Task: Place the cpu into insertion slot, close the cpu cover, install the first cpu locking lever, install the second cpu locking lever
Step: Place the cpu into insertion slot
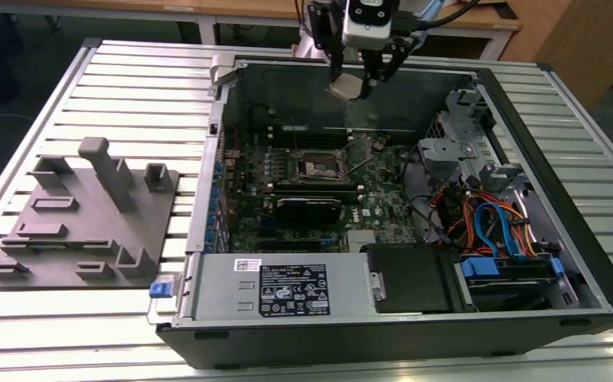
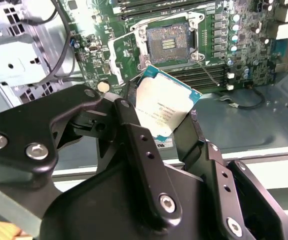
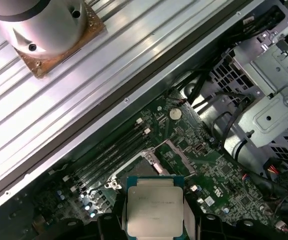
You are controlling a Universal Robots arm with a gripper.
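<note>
Scanning from the exterior view's left: grey fixture plate on the slatted table. Next, open case with green board. The slot sits near board centre, bare, with dark contacts exposed. Cover is swung open, lying just beside the slot in the second wrist view. Gripper hangs over the case's far wall, a little toward the exterior view's right of the slot and well above it. Jaws clenched on the cpu, gripping two opposite edges; silver top faces both wrist cameras. Chip is apart from the slot, no contact. Farther right: drive cage, coloured cables. Step in hand, judged: the first, placing the cpu; cover and both levers not yet done. Judged needs for seating: chip centred over slot, edges square to frame, level, lowered gently since the contacts look delicate; cover kept out of the path.
</note>
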